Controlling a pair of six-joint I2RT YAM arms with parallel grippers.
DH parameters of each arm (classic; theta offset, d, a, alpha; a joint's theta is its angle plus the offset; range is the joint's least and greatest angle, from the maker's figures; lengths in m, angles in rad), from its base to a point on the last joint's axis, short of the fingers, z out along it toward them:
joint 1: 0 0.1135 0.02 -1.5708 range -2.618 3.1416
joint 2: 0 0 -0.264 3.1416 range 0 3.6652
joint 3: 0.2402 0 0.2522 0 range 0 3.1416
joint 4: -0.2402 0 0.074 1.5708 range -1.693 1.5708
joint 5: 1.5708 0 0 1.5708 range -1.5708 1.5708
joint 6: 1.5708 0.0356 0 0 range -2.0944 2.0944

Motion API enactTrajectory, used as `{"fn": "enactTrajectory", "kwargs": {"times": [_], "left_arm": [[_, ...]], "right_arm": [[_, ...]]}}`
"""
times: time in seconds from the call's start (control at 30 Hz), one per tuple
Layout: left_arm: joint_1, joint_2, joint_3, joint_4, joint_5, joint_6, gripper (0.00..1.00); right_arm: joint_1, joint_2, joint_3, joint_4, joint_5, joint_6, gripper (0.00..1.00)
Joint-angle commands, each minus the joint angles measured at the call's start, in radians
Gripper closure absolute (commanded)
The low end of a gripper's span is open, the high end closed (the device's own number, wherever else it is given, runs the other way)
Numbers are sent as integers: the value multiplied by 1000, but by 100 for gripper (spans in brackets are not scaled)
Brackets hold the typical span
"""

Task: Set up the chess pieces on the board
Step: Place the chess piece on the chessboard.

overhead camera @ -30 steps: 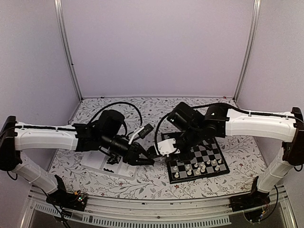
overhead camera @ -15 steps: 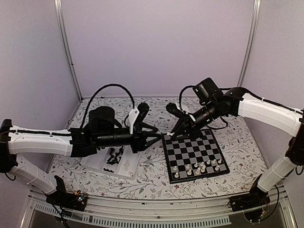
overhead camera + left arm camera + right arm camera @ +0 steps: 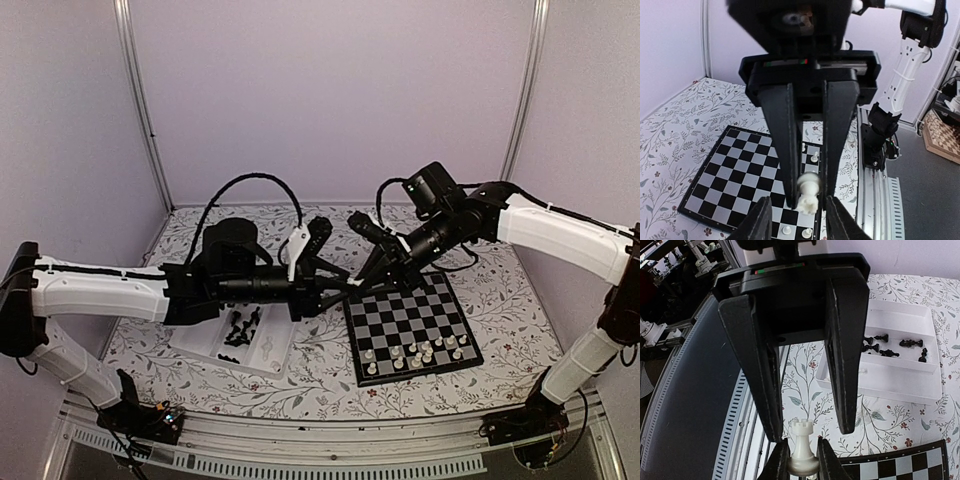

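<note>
My right gripper [image 3: 802,461] is shut on the base of a white rook [image 3: 803,440], held tipped sideways in the air. In the top view it hangs over the far-left corner of the board [image 3: 392,322]. My left gripper [image 3: 800,219] faces it tip to tip and is open, its fingertips [image 3: 763,218] apart on either side of the rook [image 3: 808,193] without touching it. Several white chess pieces [image 3: 416,352] stand near the board's front edge. Black pieces [image 3: 240,328] lie in the clear tray [image 3: 268,348].
The tray sits left of the board, under the left arm [image 3: 110,290]. The right arm [image 3: 560,235] reaches in over the board's far side. Flower-patterned cloth [image 3: 320,385] covers the table; a metal rail [image 3: 330,440] runs along the near edge.
Both grippers rose from low by the tray and the board's left edge. The left gripper then slid right to meet the right gripper, which kept hold of the rook.
</note>
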Motion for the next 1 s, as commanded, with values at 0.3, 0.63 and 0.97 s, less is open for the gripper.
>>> {"fn": "enactTrajectory", "kwargs": {"times": [0.3, 0.63, 0.97], "left_arm": [[20, 75, 80, 4, 119, 11, 85], [33, 214, 248, -188, 82, 46, 91], [24, 566, 675, -659, -48, 117, 94]], "right_arm": [[-6, 5, 17, -11, 13, -7, 93], [-138, -158, -170, -11, 265, -59, 63], [-572, -344, -480, -2, 344, -140, 53]]}}
